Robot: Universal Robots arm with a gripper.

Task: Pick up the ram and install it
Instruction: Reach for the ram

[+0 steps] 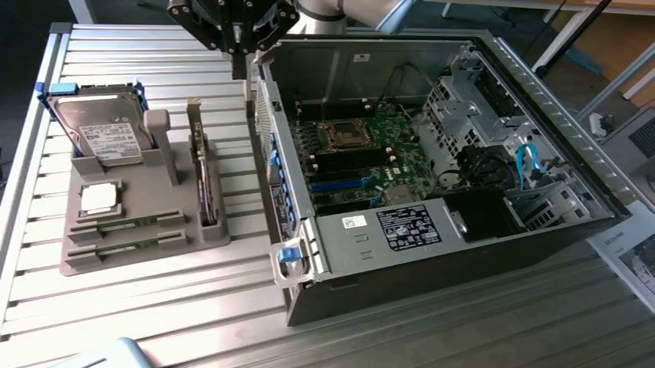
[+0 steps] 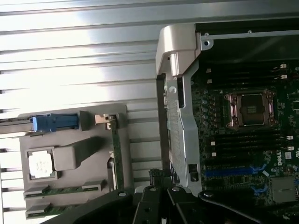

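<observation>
- On the exterior view's left you have the ribbed metal bench (image 1: 153, 322), and on it a grey holder (image 1: 189, 234) carrying the spare parts.
- At the holder's far end a hard drive (image 1: 103, 130) stands on edge in a blue frame, leaning against a grey post.
- Just in front of the drive, the square silver processor chip (image 1: 100, 199) lies flat in its own pocket.
- Nearer the front edge you will find the ram (image 1: 125, 226) lying lengthwise in a narrow slot, and the second ram (image 1: 121, 248) in the slot just beside it (the two look alike, green with small dark chips). Neither has been lifted.
- Along the holder's side that faces the computer, the taller expansion card (image 1: 205, 184) stands upright in its groove.
- Your gripper (image 1: 238, 61) hangs above the bench at the far side, between the holder and the corner of the case. Its jaws are drawn together, with nothing held between them, and it is well apart from both ram sticks.
- To the exterior view's right lies the open computer case (image 1: 430, 253), on its side with the panel off.
- Inside it you see the green motherboard (image 1: 358, 165) with the processor socket (image 1: 346, 136), and long dark slots (image 2: 243, 140) just beside the socket.
- Further right, a blue cable (image 1: 527, 165) loops by the drive cage.
</observation>
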